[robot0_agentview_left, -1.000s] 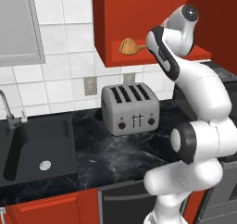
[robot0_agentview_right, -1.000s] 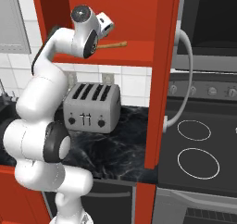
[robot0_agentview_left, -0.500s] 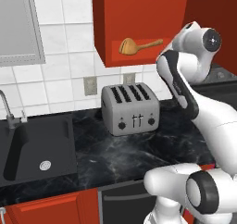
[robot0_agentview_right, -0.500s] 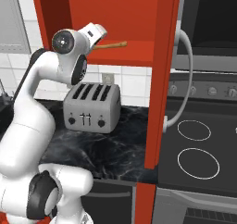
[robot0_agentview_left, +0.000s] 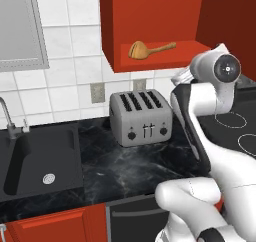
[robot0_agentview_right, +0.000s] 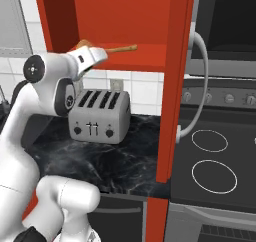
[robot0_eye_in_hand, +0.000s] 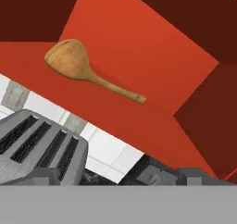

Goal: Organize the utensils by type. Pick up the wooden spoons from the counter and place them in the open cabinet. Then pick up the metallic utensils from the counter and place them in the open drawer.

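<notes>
One wooden spoon (robot0_agentview_left: 150, 49) (robot0_agentview_right: 118, 49) lies on the shelf of the open red cabinet (robot0_agentview_left: 150, 65) (robot0_agentview_right: 150, 58), bowl to the left. The hand view looks down at the wooden spoon (robot0_eye_in_hand: 69, 59) on the cabinet floor (robot0_eye_in_hand: 152, 42). My gripper (robot0_eye_in_hand: 175, 176) is open and empty, drawn back below and in front of the shelf, apart from the spoon. The hand (robot0_agentview_right: 89, 57) sits just in front of the shelf's front edge. The metallic utensils and the open drawer are out of view.
A silver toaster (robot0_agentview_left: 142, 118) (robot0_agentview_right: 100, 117) (robot0_eye_in_hand: 37, 149) stands on the black counter under the cabinet. A sink (robot0_agentview_left: 45, 161) lies to the left, a stovetop (robot0_agentview_right: 215, 176) to the right. The open cabinet door (robot0_agentview_right: 175, 86) juts out beside the stove.
My arm has pulled back out of the cabinet and swung lower, away from the shelf. The wooden spoon stays lying where it was. The gripper stays open.
</notes>
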